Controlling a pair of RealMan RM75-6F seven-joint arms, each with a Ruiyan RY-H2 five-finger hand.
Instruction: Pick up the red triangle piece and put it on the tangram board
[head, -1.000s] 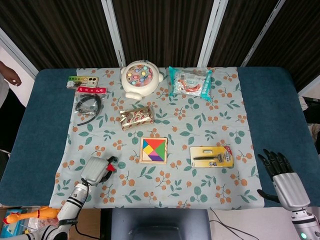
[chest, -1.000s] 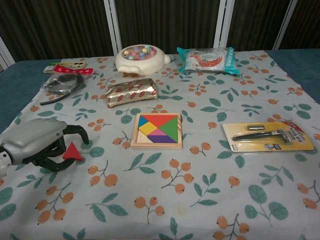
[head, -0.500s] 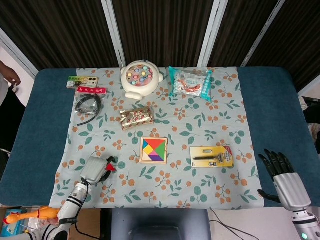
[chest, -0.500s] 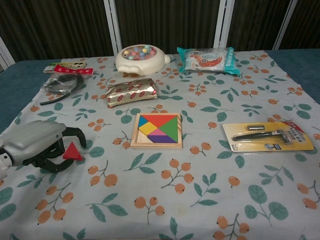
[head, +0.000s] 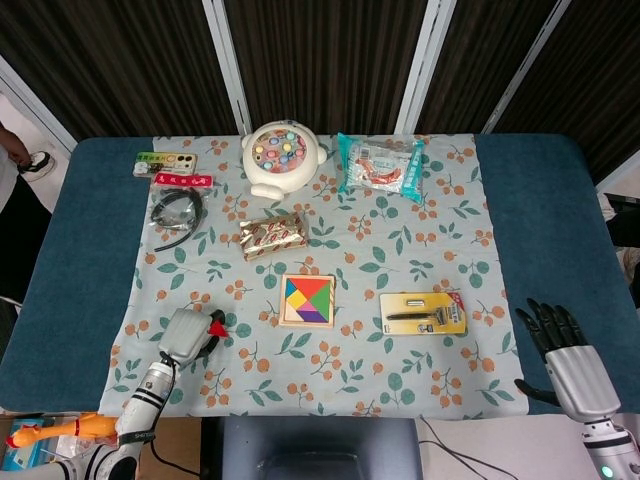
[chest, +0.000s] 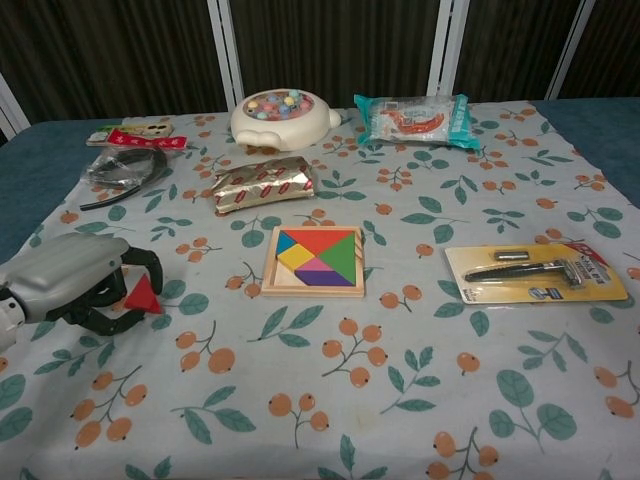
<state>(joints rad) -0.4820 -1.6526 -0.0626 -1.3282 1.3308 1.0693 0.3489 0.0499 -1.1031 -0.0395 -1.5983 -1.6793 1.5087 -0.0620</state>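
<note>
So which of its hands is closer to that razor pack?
The right hand. It sits just beyond the razor pack, off the cloth's edge. The left hand is across the table, past the puzzle board, holding the red triangle.

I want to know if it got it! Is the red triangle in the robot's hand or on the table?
In its hand: the left hand pinches the red triangle at its fingertips.

Left hand (head: 186, 334) pinches red triangle (head: 216, 328) — off board (head: 307, 301).
</note>
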